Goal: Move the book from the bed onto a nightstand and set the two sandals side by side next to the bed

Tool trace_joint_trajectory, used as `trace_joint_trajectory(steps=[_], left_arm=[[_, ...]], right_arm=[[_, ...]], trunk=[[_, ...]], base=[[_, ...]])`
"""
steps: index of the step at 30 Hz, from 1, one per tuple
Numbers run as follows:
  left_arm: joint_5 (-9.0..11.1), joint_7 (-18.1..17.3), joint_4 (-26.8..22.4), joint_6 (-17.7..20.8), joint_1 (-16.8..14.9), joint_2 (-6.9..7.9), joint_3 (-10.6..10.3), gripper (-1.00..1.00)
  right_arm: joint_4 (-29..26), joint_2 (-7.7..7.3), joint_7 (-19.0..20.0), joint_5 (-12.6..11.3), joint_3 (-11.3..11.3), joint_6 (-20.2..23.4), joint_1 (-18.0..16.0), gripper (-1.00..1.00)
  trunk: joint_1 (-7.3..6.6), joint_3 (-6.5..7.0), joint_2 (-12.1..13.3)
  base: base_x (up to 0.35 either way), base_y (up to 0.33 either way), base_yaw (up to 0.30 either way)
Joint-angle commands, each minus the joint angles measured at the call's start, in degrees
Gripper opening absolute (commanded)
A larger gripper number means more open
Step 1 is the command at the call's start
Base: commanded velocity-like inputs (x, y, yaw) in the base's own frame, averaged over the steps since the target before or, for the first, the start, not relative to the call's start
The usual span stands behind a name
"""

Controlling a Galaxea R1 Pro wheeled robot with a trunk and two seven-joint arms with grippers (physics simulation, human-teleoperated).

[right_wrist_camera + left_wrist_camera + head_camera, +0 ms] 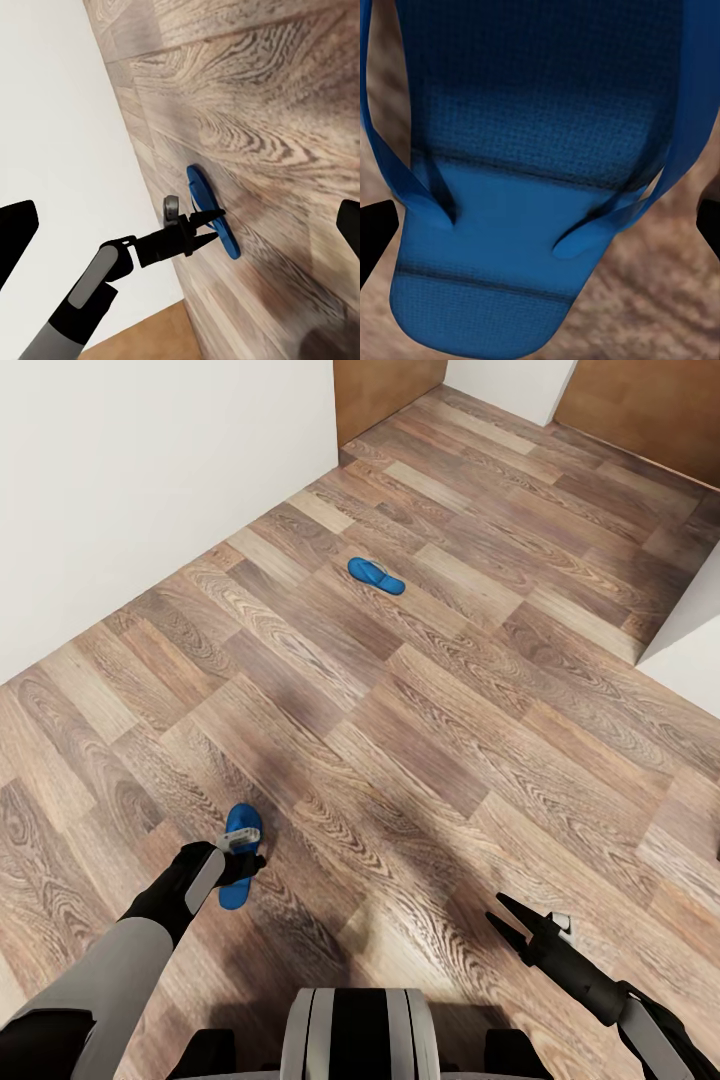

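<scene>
Right up close, the near blue sandal, sole and straps looming between the dark fingertips. Underneath, broad wood-plank floor, wide open ahead, hemmed by a white wall on the left and brown doors at the far end. Left gripper down over that sandal, jaws spread either side, contact impossible to tell. Right gripper parted, holding nothing. Second sandal well apart, mid-floor.
</scene>
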Motion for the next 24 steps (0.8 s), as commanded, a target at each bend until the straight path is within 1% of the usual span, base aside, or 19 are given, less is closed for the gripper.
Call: trace_joint_trajectory(steps=[1, 9, 10, 24], left_arm=[[0.60, 0.46, -0.09, 0.19, 0.00, 0.05, -0.27, 1.00], [0.60, 0.46, -0.09, 0.12, 0.00, 0.13, -0.29, 1.00], [0.60, 0.46, -0.09, 0.11, 0.00, 0.13, -0.30, -1.00], [0.58, 0.24, -0.09, 0.26, 0.00, 0.23, -0.36, -1.00]], right_arm=[[0.00, -0.01, 0.00, -0.35, 0.02, 0.42, -0.01, 1.00], [0.00, -0.01, 0.00, -0.35, 0.02, 0.42, -0.01, 1.00], [0.00, -0.01, 0.00, -0.35, 0.02, 0.42, -0.01, 1.00], [0.00, -0.01, 0.00, -0.34, 0.02, 0.42, -0.01, 1.00]], trunk=[[-0.01, -0.03, -0.01], [-0.01, -0.03, -0.01], [-0.01, -0.03, -0.01], [-0.01, -0.03, -0.01]], base=[[0.000, 0.000, 0.000], [0.000, 0.000, 0.000], [0.000, 0.000, 0.000], [0.000, 0.000, 0.000]])
